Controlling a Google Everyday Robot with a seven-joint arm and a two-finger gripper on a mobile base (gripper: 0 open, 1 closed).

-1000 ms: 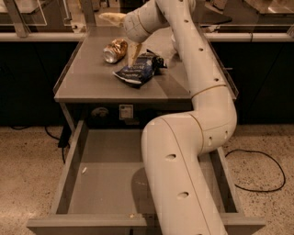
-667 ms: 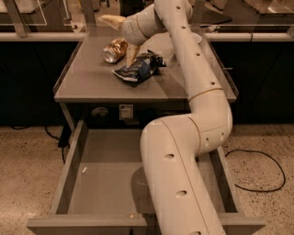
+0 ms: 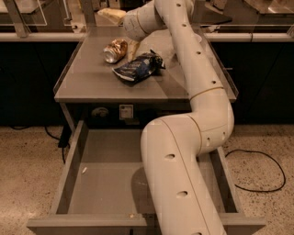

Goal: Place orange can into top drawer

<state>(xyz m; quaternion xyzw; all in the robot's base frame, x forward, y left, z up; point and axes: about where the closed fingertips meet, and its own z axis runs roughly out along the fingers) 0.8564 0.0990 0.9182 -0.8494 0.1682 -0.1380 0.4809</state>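
gripper (image 3: 121,32) near orange can (image 3: 115,49) on table (image 3: 92,87) | top drawer (image 3: 69,170) open

Dim warm light — orange can (image 3: 115,49) glints beside the end effector (image 3: 132,47).

A speckled beige stone floor (image 3: 27,174) spreads at 9 and 3 o'clock, with a thin black cable (image 3: 272,170) looped on it at 4 o'clock. At the centre stands a flat grey metal worktop (image 3: 85,78) with a small white label plate (image 3: 126,111) under its front edge, and the gripper (image 3: 111,13) is over its far edge at 12 o'clock. Behind, from 10 to 2 o'clock, a long pale counter edge (image 3: 32,36) runs above dark cabinet fronts (image 3: 27,82) in dim warm light.
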